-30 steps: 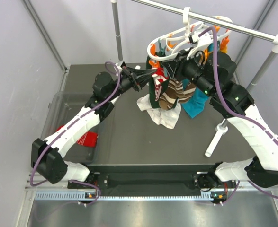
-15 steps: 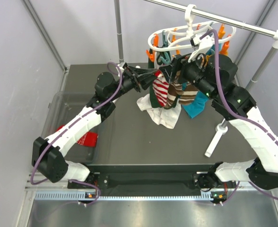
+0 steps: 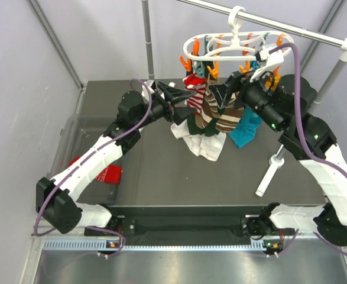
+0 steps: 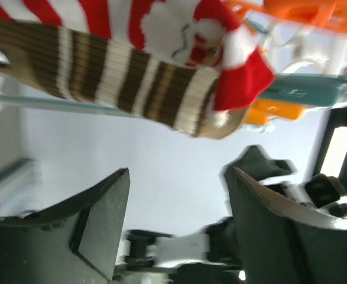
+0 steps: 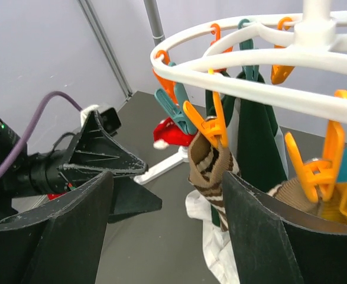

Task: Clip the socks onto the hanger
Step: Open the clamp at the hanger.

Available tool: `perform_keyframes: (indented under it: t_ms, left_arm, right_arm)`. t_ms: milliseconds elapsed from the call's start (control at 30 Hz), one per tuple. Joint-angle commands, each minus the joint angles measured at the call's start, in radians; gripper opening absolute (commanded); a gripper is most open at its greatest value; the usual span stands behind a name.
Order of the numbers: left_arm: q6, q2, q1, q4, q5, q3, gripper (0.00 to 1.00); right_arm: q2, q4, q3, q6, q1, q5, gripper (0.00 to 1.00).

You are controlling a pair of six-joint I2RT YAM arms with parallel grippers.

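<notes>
The white hanger (image 3: 238, 44) hangs by its hook from the rail, its ring level, with orange and teal clips. A brown-and-cream striped sock (image 3: 211, 115) hangs from an orange clip (image 5: 211, 127), beside a red-and-white striped sock (image 3: 195, 94) and dark green ones. My left gripper (image 3: 180, 96) is open just left of the socks, nothing between its fingers. My right gripper (image 3: 223, 94) is open just right of them, also holding nothing. In the left wrist view the brown striped sock (image 4: 120, 83) and the red-and-white sock (image 4: 179, 29) hang above the open left gripper (image 4: 176, 177). The open right gripper (image 5: 167, 183) faces the striped sock (image 5: 211, 168).
A grey rail (image 3: 279, 26) on poles carries the hanger; one pole (image 3: 146, 38) rises at the back. A teal sock (image 3: 244, 133) hangs at the right. White cloth (image 3: 200, 145) lies on the table under the socks. A clear bin (image 3: 73, 136) at left holds a red item (image 3: 105, 173).
Both grippers have opened. The hanger, pulled down and tilted before, has swung back up to level with the brown striped sock clipped on it.
</notes>
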Motion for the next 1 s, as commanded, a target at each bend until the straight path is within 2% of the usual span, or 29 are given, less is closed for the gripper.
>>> perform_keyframes:
  t_ms: [0, 33, 133, 167, 233, 267, 367, 467, 500, 633, 800, 967]
  left_arm:
    - [0.337, -0.073, 0.016, -0.158, -0.034, 0.082, 0.71]
    - [0.496, -0.085, 0.016, -0.297, -0.087, 0.113, 0.7]
    - [0.7, -0.128, 0.016, -0.416, -0.196, 0.194, 0.68]
    - [0.814, -0.145, 0.017, -0.415, -0.237, 0.197, 0.67]
    - [0.931, -0.196, 0.017, -0.375, -0.357, 0.175, 0.66]
    - [1.037, -0.208, 0.016, -0.3, -0.382, 0.161, 0.66]
    - [1.189, -0.216, 0.017, -0.174, -0.391, 0.141, 0.67]
    - [1.278, -0.159, 0.019, -0.152, -0.338, 0.183, 0.67]
    - [1.3, -0.129, 0.02, -0.124, -0.268, 0.206, 0.61]
    - [1.403, -0.044, 0.028, -0.07, -0.126, 0.246, 0.56]
    - [1.424, 0.022, 0.062, -0.016, -0.008, 0.271, 0.55]
    - [1.357, 0.075, 0.132, 0.163, 0.153, 0.234, 0.57]
  right_arm:
    - [-0.047, 0.007, -0.025, -0.017, 0.001, 0.009, 0.73]
    - [-0.065, 0.013, -0.042, -0.019, 0.001, -0.003, 0.73]
    - [-0.102, 0.016, -0.062, -0.028, 0.001, -0.043, 0.7]
    - [-0.113, 0.019, -0.076, -0.035, 0.002, -0.061, 0.69]
    - [-0.14, 0.047, -0.094, -0.051, 0.001, -0.142, 0.62]
    - [-0.15, 0.06, -0.114, -0.062, 0.001, -0.169, 0.59]
    - [-0.167, 0.078, -0.117, -0.071, 0.001, -0.294, 0.51]
    - [-0.165, 0.07, -0.104, -0.069, 0.001, -0.38, 0.48]
    - [-0.165, 0.07, -0.1, -0.068, 0.001, -0.412, 0.46]
    - [-0.168, 0.071, -0.097, -0.062, 0.002, -0.472, 0.44]
    - [-0.186, 0.068, -0.105, -0.075, 0.004, -0.523, 0.42]
    - [-0.217, 0.082, -0.131, -0.08, 0.004, -0.543, 0.41]
